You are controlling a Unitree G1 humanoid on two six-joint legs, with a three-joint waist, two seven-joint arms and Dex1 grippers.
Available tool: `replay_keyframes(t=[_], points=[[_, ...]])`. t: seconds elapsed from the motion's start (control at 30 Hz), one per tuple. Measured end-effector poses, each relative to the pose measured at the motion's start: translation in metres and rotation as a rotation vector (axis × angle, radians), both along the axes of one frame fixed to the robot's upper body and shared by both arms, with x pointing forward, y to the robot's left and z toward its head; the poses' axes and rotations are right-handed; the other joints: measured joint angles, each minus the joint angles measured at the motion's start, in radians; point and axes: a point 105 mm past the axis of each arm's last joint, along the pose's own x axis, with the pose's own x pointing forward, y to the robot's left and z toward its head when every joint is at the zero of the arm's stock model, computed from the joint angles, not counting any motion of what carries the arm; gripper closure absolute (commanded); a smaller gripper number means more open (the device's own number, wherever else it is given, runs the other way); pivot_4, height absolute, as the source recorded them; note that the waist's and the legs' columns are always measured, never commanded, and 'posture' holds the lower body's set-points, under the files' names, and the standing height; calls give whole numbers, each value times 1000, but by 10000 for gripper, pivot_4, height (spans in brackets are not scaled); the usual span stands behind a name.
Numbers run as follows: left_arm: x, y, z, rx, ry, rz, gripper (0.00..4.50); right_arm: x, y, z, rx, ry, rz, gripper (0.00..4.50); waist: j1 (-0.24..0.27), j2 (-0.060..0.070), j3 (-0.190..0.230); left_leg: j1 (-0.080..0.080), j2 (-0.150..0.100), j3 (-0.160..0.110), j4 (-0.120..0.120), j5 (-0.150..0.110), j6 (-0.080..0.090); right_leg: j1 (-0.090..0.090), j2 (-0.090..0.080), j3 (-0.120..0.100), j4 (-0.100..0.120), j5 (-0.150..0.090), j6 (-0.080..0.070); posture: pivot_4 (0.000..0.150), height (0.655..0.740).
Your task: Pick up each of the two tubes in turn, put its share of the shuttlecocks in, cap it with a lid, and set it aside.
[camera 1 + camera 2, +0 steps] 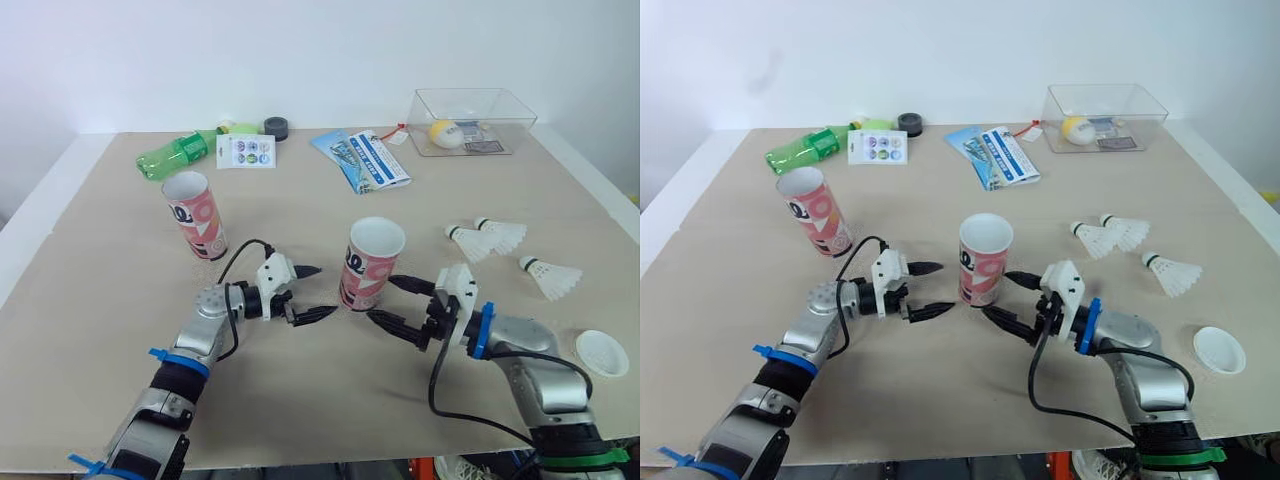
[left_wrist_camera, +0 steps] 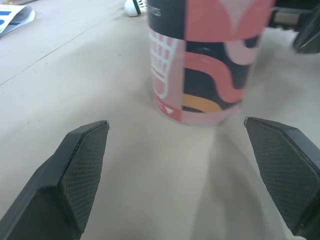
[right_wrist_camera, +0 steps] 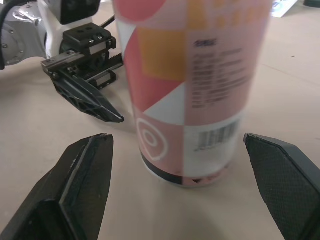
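Observation:
A pink patterned tube [image 1: 370, 265] stands upright and open-topped at the table's middle. My left gripper [image 1: 313, 292] is open just left of it, fingertips pointing at it. My right gripper [image 1: 390, 303] is open just right of it, the tube close in front of its fingers [image 3: 192, 95]. Neither touches the tube. A second pink tube [image 1: 194, 215] stands upright at the left. Three white shuttlecocks [image 1: 500, 238] lie at the right, one of them [image 1: 551, 277] nearer the edge. A white lid [image 1: 601, 353] lies at the right front.
At the back lie a green plastic bottle [image 1: 172, 156], a sticker card [image 1: 246, 152], a black tape roll [image 1: 276, 127], a blue leaflet [image 1: 362, 160] and a clear box [image 1: 470, 122] holding a yellow-white ball. The table's [image 1: 90, 250] front edge is close behind my arms.

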Motion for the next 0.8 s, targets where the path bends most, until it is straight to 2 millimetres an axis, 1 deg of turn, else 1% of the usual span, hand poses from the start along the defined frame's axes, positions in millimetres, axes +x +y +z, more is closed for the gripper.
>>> replay_keyframes(t=[0.1, 0.2, 0.33, 0.4, 0.57, 0.8], points=[[-8, 2, -1, -19, 11, 8, 0, 2, 4, -9, -3, 12, -9, 252, 1, 0, 0, 0, 0, 0, 0, 0, 0, 0, 0, 0, 0, 0, 0, 1500, 7400], [-15, 4, -2, -48, 44, 31, 0, 4, 6, -11, 5, 11, -20, 252, 0, -1, 1, 0, 0, 0, 0, 0, 0, 0, 0, 0, 0, 0, 0, 1500, 7400], [-19, 10, 4, -84, 68, 64, 0, 9, 11, -16, -1, 6, -26, 252, 1, -2, 1, 0, 0, 0, 0, 0, 0, 0, 0, 0, 0, 0, -2, 1500, 7400], [-20, 11, 7, -89, 65, 72, 0, 10, 13, -16, 4, -1, -31, 252, 0, -2, 1, 0, 0, 0, 0, 0, 0, 0, 0, 0, 0, 0, -2, 1500, 7400], [-26, 14, 6, -97, 74, 89, 0, 13, 17, -16, 21, -16, -41, 252, 1, -2, 1, 0, 0, 0, 0, 0, 0, 0, 0, 0, 0, 0, -1, 1500, 7400], [-33, 13, 16, -106, 26, 83, 0, 17, 23, -15, 38, -29, -46, 252, 0, -3, 2, 0, 0, 0, 1, 0, 0, 0, 0, 0, 0, -1, -4, 1500, 7400]])
